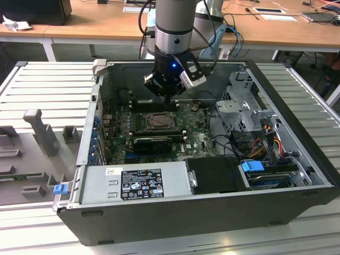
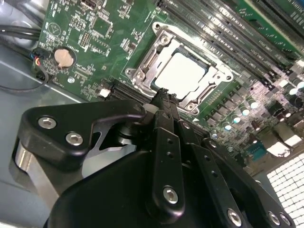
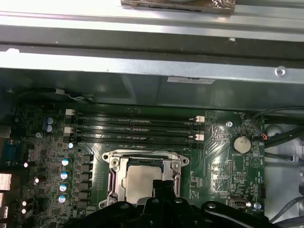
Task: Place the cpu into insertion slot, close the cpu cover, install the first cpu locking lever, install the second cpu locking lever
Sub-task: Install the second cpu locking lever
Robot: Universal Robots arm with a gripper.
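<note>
Inside an open computer case, the robot arm's jaws hover closed and empty just above the near edge of the insertion slot. The cpu, pale metal top upward, sits in that slot directly beyond the fingertips, framed by the lowered cpu cover on the green motherboard.

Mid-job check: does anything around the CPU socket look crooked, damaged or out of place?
Nothing stands out. The cpu lies flat and square in the insertion slot, with the cpu cover down around it, framing the chip evenly in both wrist views. The gripper sits just at the socket's edge. No bent or loose parts show on the motherboard nearby.
</note>
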